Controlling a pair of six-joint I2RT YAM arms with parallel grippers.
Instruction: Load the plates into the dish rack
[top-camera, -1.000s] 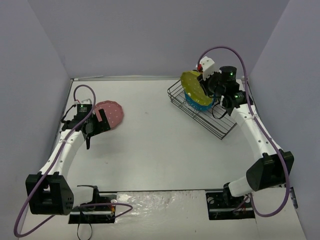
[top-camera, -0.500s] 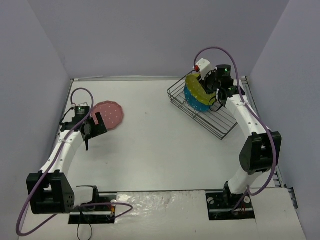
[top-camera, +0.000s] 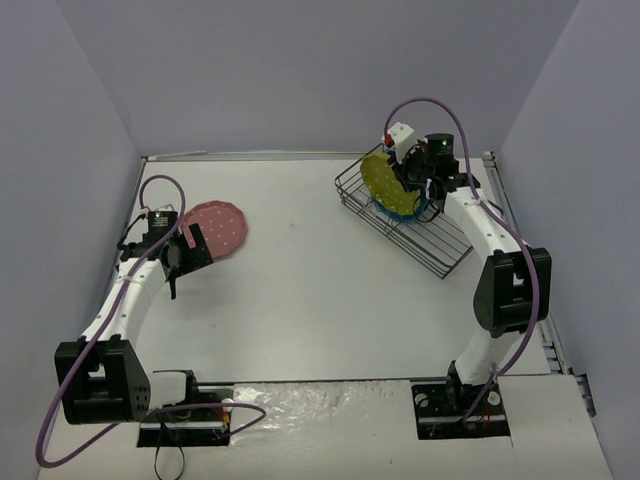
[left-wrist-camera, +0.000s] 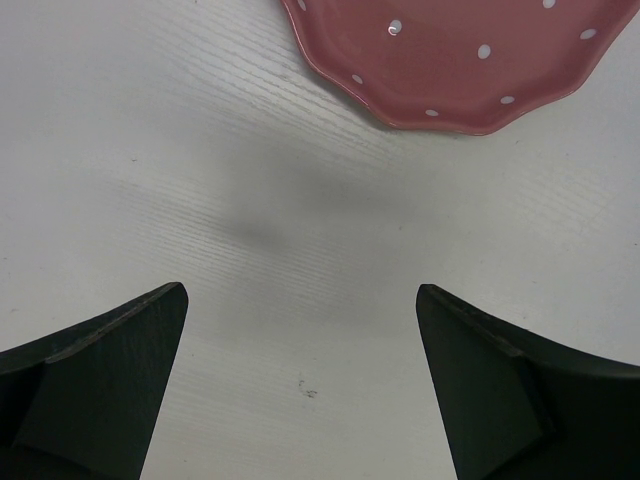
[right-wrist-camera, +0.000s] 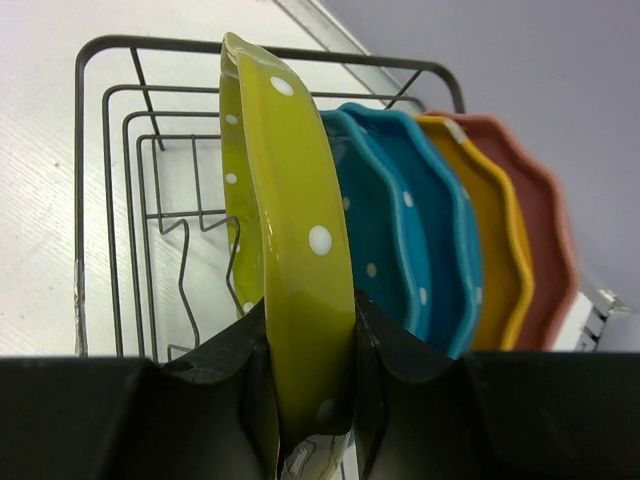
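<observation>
My right gripper (right-wrist-camera: 310, 345) is shut on the rim of the lime green plate (right-wrist-camera: 290, 230) and holds it upright over the black wire dish rack (top-camera: 405, 215). In the top view the green plate (top-camera: 390, 185) stands on edge inside the rack. Two teal blue plates (right-wrist-camera: 410, 240), an orange plate (right-wrist-camera: 490, 250) and a reddish plate (right-wrist-camera: 545, 240) stand in the rack behind it. The pink plate (top-camera: 215, 228) lies flat on the table at the left and also shows in the left wrist view (left-wrist-camera: 450, 55). My left gripper (left-wrist-camera: 300, 340) is open and empty just short of it.
The zigzag wire divider (right-wrist-camera: 190, 270) shows in the rack's free near section. White walls enclose the table on three sides. The rack sits at an angle in the far right corner.
</observation>
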